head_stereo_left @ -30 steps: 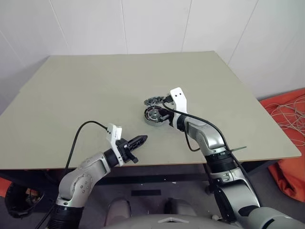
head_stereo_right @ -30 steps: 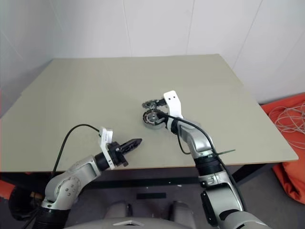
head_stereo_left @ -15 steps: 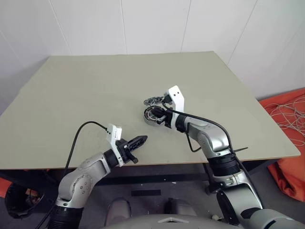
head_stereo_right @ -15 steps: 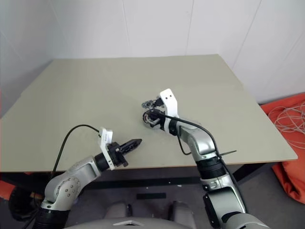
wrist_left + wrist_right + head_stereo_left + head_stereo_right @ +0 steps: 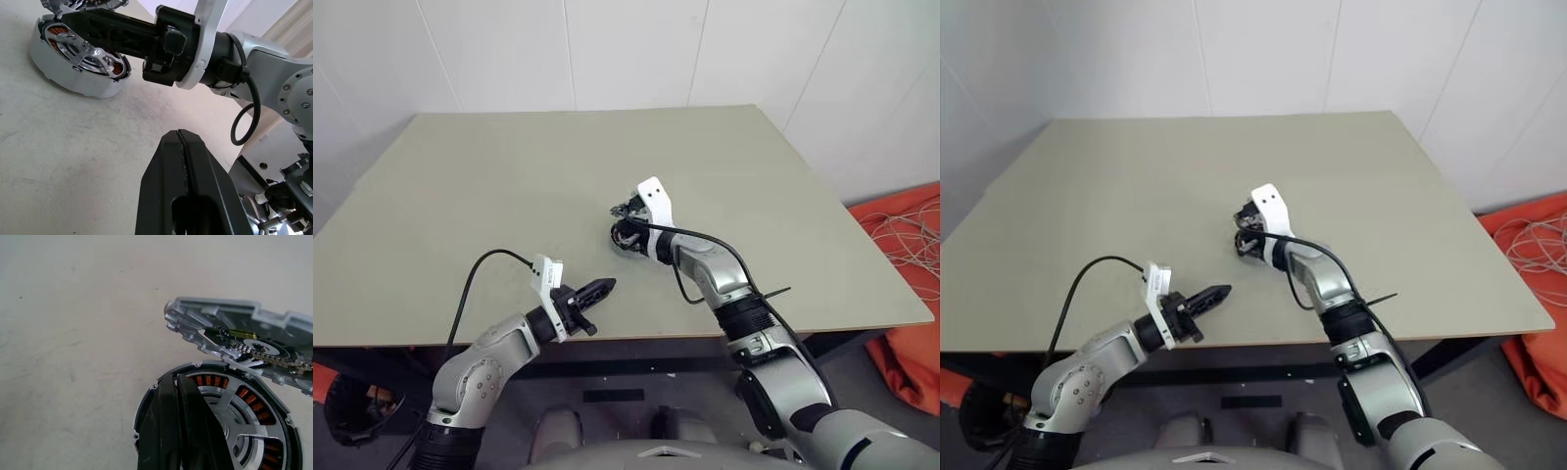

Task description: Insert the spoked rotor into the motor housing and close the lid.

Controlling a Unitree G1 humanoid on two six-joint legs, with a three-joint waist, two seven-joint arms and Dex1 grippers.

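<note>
A bare test room, lab-like: one plain grey-green table point(image 5: 509, 186) stands against white panelled walls point(image 5: 607, 49). Off to the side, an orange heap point(image 5: 911, 294) with loose pale cable point(image 5: 911, 230) lies on the floor.

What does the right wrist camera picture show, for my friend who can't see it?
The right gripper, its two black fingers shut together, reaches over a round motor housing with orange-brown windings and the silver spoked rotor already sitting in it. Just beyond lies the silver lid with cut-outs, all on a plain beige table.
</note>
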